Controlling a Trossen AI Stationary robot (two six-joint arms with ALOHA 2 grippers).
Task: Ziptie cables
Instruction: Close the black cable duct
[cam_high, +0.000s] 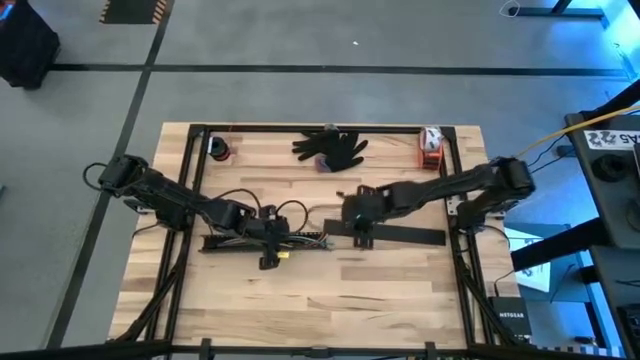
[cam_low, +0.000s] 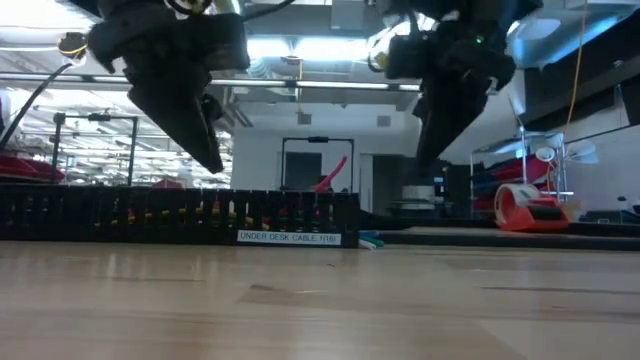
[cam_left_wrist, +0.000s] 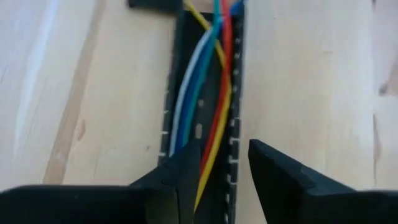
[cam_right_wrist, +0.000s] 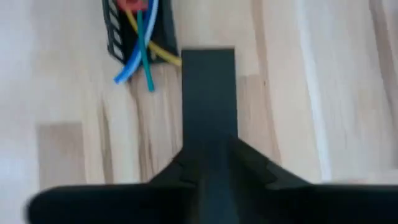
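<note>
Table centre crowded: black slotted channel (cam_high: 265, 243) with the cables (cam_left_wrist: 205, 106) lying inside, left gripper (cam_high: 268, 240) right over it, fingers straddling the channel. Just beside it a flat black strip (cam_high: 400, 235) under the right gripper (cam_high: 358, 222). Far edge blocked by a black glove (cam_high: 332, 147), a tape roll (cam_high: 219, 149) and a red tape dispenser (cam_high: 431, 146). The near half of the wooden table (cam_high: 320, 300) lies bare.

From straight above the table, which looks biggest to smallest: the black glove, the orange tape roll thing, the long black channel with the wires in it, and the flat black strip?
1. Long black channel.
2. Flat black strip, slightly shorter, though the right arm hides part of it.
3. Black glove.
4. Orange tape roll, clearly the smallest.
</note>
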